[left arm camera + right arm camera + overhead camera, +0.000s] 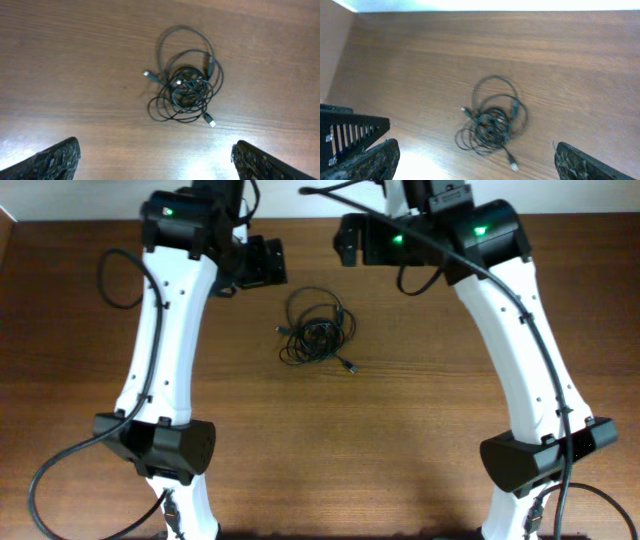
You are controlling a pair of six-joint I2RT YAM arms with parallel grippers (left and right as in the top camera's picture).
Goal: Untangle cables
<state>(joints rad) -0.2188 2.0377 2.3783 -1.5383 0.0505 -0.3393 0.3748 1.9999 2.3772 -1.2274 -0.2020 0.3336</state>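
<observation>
The cables (315,328) lie as one tangled bundle of thin black loops on the wooden table, near its middle toward the far side. They also show in the left wrist view (185,87) and in the right wrist view (492,122), with small plug ends sticking out, one silvery. My left gripper (262,262) hangs above the table a little to the left of the bundle; its fingers (155,162) are wide apart and empty. My right gripper (345,240) hangs beyond the bundle and a little to its right; its fingers (475,160) are wide apart and empty.
The wooden table (400,430) spreads out under both arms. Thick black arm cables loop at the far left (118,280) and along the right arm (520,300). The left gripper's black body shows at the left edge of the right wrist view (350,132).
</observation>
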